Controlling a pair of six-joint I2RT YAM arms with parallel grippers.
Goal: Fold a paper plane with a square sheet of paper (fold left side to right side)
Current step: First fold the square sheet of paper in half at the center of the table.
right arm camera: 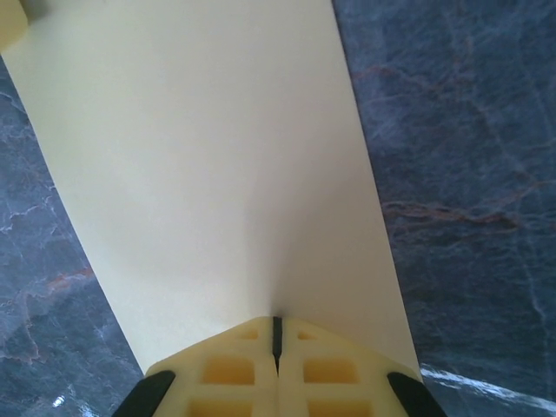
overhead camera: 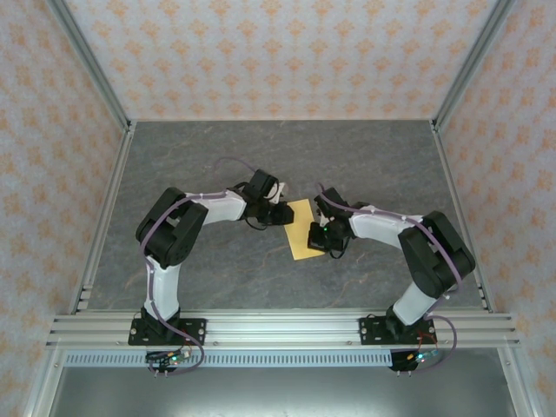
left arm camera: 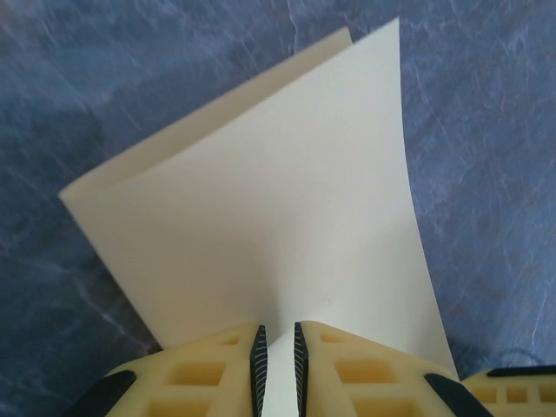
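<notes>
The square sheet of paper (overhead camera: 301, 236) hangs between the two tools, just ahead of each one's fingertips. It appears bowed up off the surface rather than lying flat. It is thin, plain and matte, yellow-orange from above and a paler cream close up, with straight edges and sharp corners.

In the left wrist view the sheet is doubled over. The upper layer curves away from the tool, and a second layer's edge peeks out behind it at the far end. The bend joining the layers, off to the tool's left, looks soft and rounded, not a pressed crease.

The left gripper (left arm camera: 278, 334) has its jaws drawn nearly together, leaving a thin slot between the ribbed black pads (left arm camera: 258, 360). The paper's near edge runs into that slot, but it is not pinched there. The right gripper (right arm camera: 276, 323) has its cream, lattice-cut fingers pressed tight on the opposite edge. The paper fans out from that seam with a faint shadowed furrow.

Beneath everything is the table (overhead camera: 217, 165), a dark grey, marble-veined surface.

As I judge it, the left-to-right fold has been brought over but not yet flattened. Lining up the edges, pressing the crease and all the nose and wing folds remain, and there is no pointed dart shape so far.
</notes>
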